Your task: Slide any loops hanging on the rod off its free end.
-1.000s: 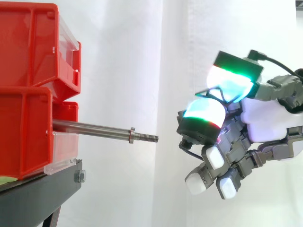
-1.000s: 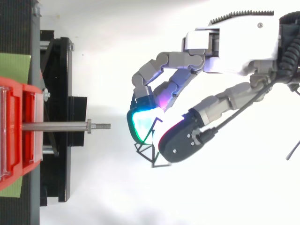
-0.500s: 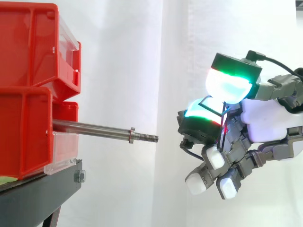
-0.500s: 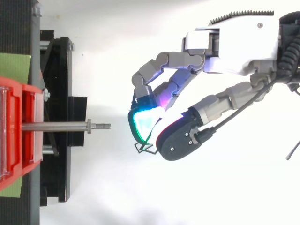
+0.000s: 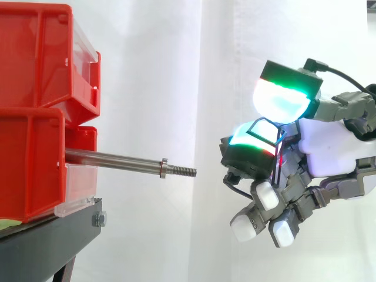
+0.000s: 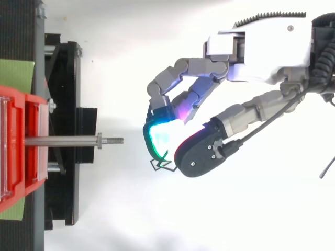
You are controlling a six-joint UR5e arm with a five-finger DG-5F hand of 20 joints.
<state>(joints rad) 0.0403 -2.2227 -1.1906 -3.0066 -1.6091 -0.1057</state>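
Pinching a loop (image 6: 162,165), the hand (image 5: 329,148) hangs well past the rod (image 5: 114,158).

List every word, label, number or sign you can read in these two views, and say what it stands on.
No text can be read anywhere.
Bins: no label seen.
Rod: bare metal, no marking.
Loop, pinched in the hand: no print.
Fingers: tiny marks on one, too small to read.
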